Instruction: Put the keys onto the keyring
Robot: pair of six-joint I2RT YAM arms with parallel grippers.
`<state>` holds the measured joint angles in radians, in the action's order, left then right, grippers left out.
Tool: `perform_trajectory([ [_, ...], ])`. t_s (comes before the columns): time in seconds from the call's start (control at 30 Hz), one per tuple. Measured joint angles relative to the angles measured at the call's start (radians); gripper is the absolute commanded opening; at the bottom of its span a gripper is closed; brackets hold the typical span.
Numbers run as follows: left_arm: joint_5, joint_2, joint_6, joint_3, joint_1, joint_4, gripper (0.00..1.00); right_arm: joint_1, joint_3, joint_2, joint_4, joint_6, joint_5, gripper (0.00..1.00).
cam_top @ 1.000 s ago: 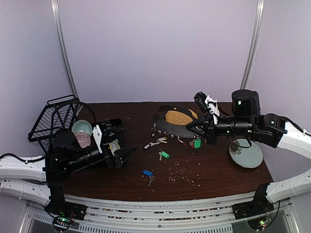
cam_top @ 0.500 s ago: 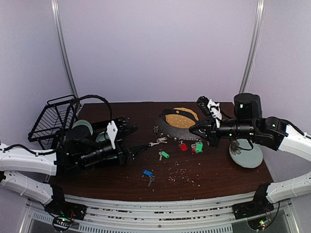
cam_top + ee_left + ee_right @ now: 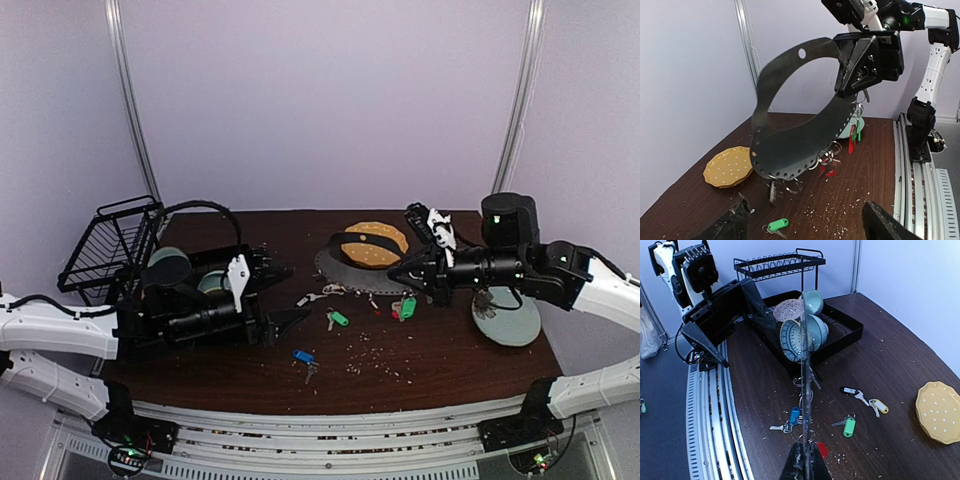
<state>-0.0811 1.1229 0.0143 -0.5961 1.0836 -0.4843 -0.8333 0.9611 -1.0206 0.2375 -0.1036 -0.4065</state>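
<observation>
The keyring is a large flat dark grey ring with small holes along its rim. My right gripper is shut on its right edge and holds it upright above the table. It is edge-on in the right wrist view and broad in the left wrist view. Red and green tagged keys and small split rings hang from it. A green key, a blue key and black and cream tagged keys lie on the table. My left gripper is open and empty, left of them.
An orange dotted plate lies behind the ring. A black dish rack with bowls stands at the far left. A pale green plate lies at the right under my right arm. Crumbs are scattered on the dark wood.
My right gripper has shifted the upright keyring slightly, with tagged keys dangling. My left arm has swung right toward the loose keys, still open.
</observation>
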Motion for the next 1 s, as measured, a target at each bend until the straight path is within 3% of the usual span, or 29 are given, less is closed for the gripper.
perform_trajectory([
  [0.17, -0.037, -0.050, 0.008, -0.047, 0.000, 0.123, 0.83, 0.000, 0.034, -0.004, 0.095, -0.036, -0.112, 0.00],
  [0.37, -0.139, -0.046, 0.003, -0.120, 0.000, 0.202, 0.74, -0.010, 0.111, -0.049, 0.204, -0.070, -0.239, 0.00],
  [0.43, -0.195, -0.014, -0.008, -0.142, 0.000, 0.210, 0.63, -0.022, 0.129, -0.068, 0.223, -0.078, -0.261, 0.00],
  [0.53, -0.273, 0.028, -0.040, -0.153, 0.000, 0.229, 0.31, -0.045, 0.151, -0.100, 0.257, -0.102, -0.296, 0.00],
  [0.73, -0.331, 0.033, -0.066, -0.153, 0.000, 0.247, 0.30, -0.048, 0.156, -0.101, 0.270, -0.125, -0.301, 0.00],
  [0.9, -0.373, 0.044, -0.081, -0.155, 0.000, 0.247, 0.02, -0.048, 0.168, -0.104, 0.271, -0.141, -0.304, 0.00],
  [1.0, -0.393, 0.062, -0.087, -0.163, -0.003, 0.255, 0.00, -0.048, 0.177, -0.115, 0.285, -0.163, -0.309, 0.00],
])
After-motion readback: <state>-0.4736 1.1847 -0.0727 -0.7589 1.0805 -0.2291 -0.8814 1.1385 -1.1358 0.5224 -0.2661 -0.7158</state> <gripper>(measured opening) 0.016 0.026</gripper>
